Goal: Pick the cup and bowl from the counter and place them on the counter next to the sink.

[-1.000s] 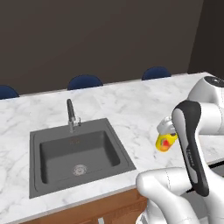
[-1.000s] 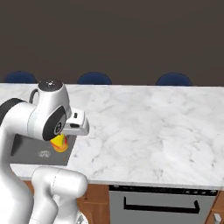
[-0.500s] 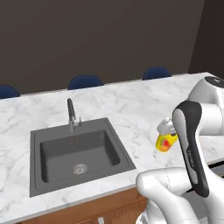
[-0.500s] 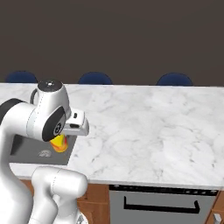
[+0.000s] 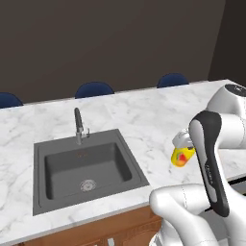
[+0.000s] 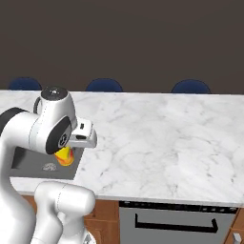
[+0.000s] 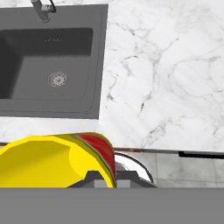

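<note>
Holding the yellow cup (image 5: 181,156) between its closed fingers (image 7: 92,176), the arm carries it at the right of the left base frame, above the white marble table (image 5: 144,115), right of the sink (image 5: 86,168).

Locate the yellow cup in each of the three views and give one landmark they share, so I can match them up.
Left base view: the cup sits right of centre, held up beside the white arm, right of the sink.
Right base view: the cup is at the left, under the arm's wrist, at the sink's right edge.
Hand view: the cup fills the lower left, in the shut gripper.
Shared landmark: the sink, with its round drain.
</note>
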